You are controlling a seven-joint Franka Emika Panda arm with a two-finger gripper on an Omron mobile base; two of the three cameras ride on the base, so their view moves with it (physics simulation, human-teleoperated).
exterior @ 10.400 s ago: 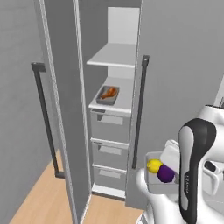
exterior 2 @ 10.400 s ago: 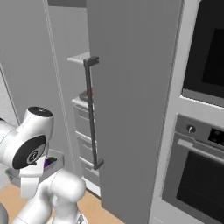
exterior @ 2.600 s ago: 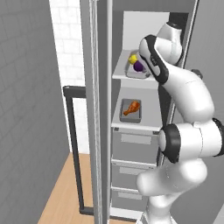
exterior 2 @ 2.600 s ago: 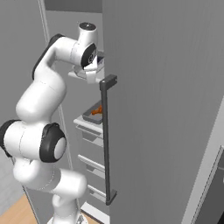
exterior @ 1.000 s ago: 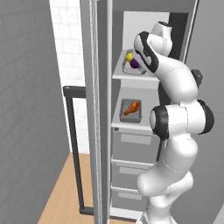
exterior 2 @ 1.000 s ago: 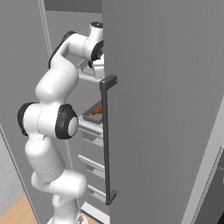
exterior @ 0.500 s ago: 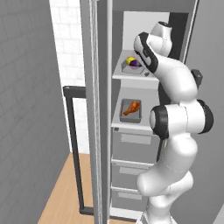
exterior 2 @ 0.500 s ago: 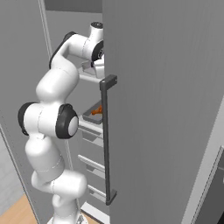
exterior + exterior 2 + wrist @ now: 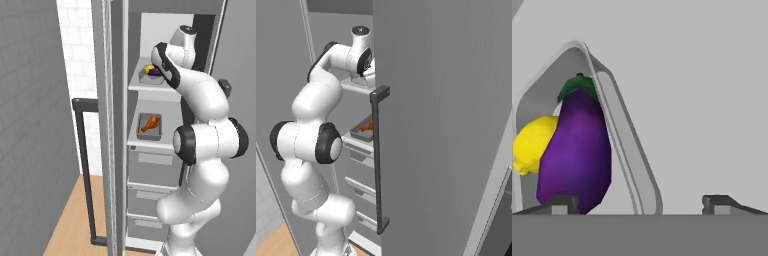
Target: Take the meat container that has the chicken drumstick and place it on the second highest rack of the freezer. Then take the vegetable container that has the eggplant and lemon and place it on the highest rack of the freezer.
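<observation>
Gripper (image 9: 637, 202) stands released, jaws wide, straddling the veg container's (image 9: 619, 150) rim wall. Eggplant (image 9: 574, 150) & lemon (image 9: 532, 145) look loose, prob. roll if tipped. Tray seems stiff, light; thin rim's the place to pinch.

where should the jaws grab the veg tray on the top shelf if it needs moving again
Grip the thin raised side wall of the tray nearest the gripper, coming from the freezer's open front: that wall fits between open jaws, while the eggplant and lemon fill the middle.

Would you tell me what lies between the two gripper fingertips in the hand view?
The grey vegetable container's right rim passes between the fingertips, beside the dark purple eggplant; the gripper stands open.
</observation>
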